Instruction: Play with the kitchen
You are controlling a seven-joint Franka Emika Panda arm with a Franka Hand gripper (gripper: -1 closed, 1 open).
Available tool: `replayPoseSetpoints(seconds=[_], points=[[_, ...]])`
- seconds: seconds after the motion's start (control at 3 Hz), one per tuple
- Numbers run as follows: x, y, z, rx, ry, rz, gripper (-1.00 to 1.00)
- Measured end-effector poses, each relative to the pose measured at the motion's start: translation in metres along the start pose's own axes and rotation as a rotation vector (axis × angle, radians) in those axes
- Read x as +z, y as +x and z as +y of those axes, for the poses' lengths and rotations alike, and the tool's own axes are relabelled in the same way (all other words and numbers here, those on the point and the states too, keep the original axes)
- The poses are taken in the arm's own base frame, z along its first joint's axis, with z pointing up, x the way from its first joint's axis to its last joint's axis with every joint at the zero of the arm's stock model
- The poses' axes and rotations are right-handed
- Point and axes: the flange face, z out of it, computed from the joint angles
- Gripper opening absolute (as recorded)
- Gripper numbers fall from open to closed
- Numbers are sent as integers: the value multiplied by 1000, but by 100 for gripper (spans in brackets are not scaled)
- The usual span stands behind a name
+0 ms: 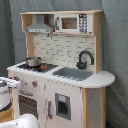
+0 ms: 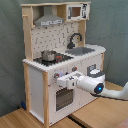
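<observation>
The tall toy kitchen of light wood and white panels [image 2: 60, 60] stands on the wooden tabletop [image 2: 90, 117] before a grey curtain [image 2: 112, 25]. A small metal pot [image 2: 48, 55] sits on its black stovetop. The white gripper [image 2: 59, 80] reaches the knob panel above the oven door; whether the fingers are clenched or released cannot be told.

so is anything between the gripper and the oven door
Nothing visible. In the second exterior view the gripper is already up against the kitchen front, just below the knobs and above the oven door, with no object between them.
</observation>
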Motion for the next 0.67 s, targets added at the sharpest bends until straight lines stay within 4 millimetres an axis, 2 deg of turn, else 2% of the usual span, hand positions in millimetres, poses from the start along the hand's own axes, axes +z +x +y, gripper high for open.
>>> replayPoseSetpoints(seconds=[0.33,0.67], points=[[20,-1,1,-49,-11,16,100],[20,-1,1,-49,-11,16,-100]])
